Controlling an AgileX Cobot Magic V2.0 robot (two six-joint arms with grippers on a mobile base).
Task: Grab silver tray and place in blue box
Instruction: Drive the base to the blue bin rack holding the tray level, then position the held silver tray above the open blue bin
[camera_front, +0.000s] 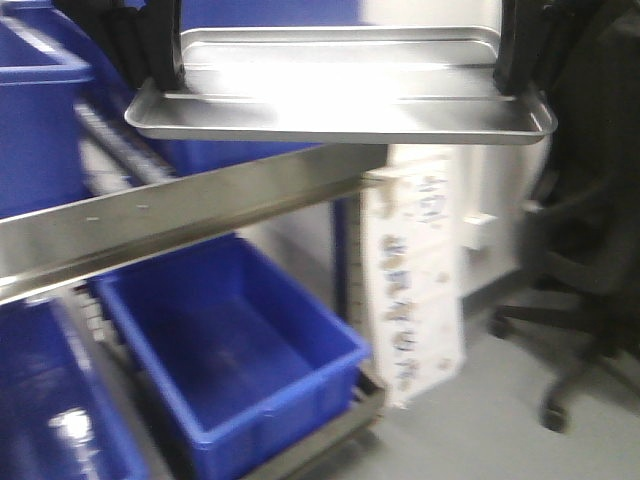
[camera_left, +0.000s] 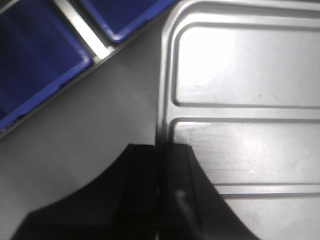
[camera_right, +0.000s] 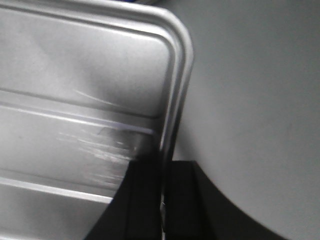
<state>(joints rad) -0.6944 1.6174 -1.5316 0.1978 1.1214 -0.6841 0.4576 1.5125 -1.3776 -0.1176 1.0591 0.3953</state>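
- Silver tray (camera_front: 340, 110) is held up in the air, level, near the top of the front view, each short end pinched by a gripper. Glare washes out most of its floor there, and the background is blurred. Each wrist view shows only one end of it.
- Blue box (camera_front: 280, 415) sits open on the lowest shelf, well below the tray and to its left. Only the tray's left part is above it. Its near left corner is in plain view beside another blue crate (camera_front: 45, 420), and a third crate (camera_front: 30, 110) is cut off at upper left.
- Steel rail (camera_front: 180, 215) slants across between tray and box, passing just under the tray's left half. Open air lies to the right of it, above the grey floor (camera_front: 500, 430).
- Office chair (camera_front: 580, 220) stands dark at the right, near the tray's right end. A white patterned panel (camera_front: 415, 280) leans beside the shelf frame.
- Left gripper (camera_left: 159, 170) is clamped on the tray's rolled rim, one black finger on each side. The picture's lower edge cuts off its body.
- Right gripper (camera_right: 162, 195) is likewise clenched on the opposite rim, by a rounded corner.
- Up close the tray is mirror-bright, with long raised lines across its floor and fine scuffs near the fingers.
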